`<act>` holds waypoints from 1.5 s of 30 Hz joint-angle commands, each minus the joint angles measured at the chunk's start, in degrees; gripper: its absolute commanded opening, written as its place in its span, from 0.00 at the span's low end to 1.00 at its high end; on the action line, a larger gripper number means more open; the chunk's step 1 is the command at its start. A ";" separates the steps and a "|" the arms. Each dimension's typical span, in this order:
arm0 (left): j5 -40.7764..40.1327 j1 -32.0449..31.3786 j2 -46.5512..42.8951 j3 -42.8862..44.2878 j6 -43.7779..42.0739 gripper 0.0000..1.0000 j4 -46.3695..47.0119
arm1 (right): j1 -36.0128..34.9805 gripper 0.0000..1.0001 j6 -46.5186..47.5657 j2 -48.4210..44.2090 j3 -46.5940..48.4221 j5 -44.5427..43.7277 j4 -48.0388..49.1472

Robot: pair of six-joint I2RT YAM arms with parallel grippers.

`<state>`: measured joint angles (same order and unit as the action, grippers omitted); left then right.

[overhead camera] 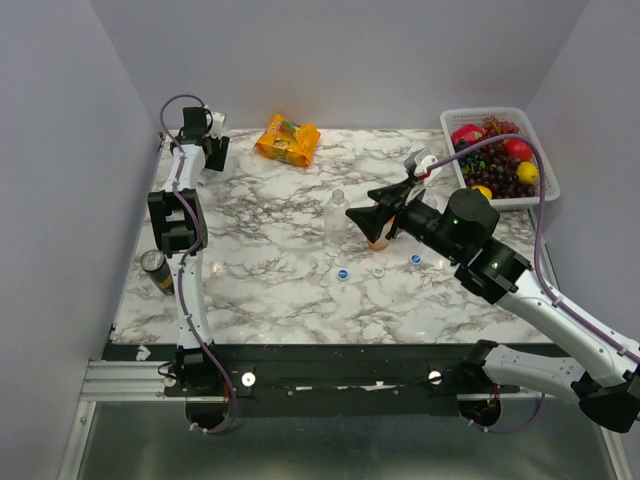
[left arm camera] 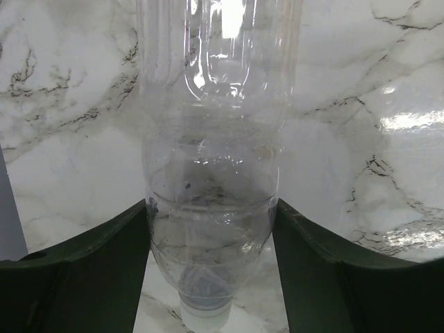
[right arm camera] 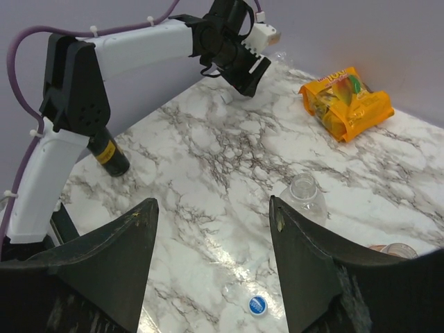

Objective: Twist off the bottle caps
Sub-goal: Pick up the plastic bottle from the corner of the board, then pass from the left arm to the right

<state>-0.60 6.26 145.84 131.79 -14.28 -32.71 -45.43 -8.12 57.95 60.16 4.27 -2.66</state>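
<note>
My left gripper is at the far left back of the table, shut on a clear bottle lying between its fingers, both sides touched. That bottle's white cap points toward the wrist. My right gripper hangs open over the middle with nothing between its fingers. Just below it stands the orange bottle, its open top at the edge of the right wrist view. An uncapped clear bottle stands close by. Two blue caps and a pale cap lie loose on the marble.
An orange snack packet lies at the back. A white basket of fruit sits at the back right. A dark can stands at the left edge, beside the left arm. Grey walls close three sides.
</note>
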 commanded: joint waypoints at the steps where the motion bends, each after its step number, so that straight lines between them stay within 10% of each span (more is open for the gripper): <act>1: 2.62 0.33 0.85 0.14 -1.71 0.68 0.62 | -0.54 0.71 0.12 -0.74 0.48 -1.54 0.46; 25: 14.82 -3.54 -35.08 -27.98 13.57 0.51 17.67 | -0.54 0.70 -6.38 -4.78 -1.10 2.67 -4.90; 36: 27.84 -3.62 -67.40 -60.84 45.35 0.51 42.62 | -4.05 0.66 -8.67 0.22 2.68 3.73 -5.17; 45: 22.42 -10.73 -87.80 -85.63 71.49 0.50 66.10 | -7.48 0.69 -5.50 10.94 9.18 -1.54 -3.50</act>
<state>24.32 -0.14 64.64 53.91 41.19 19.88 -51.48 -15.66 65.91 65.32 5.96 -6.61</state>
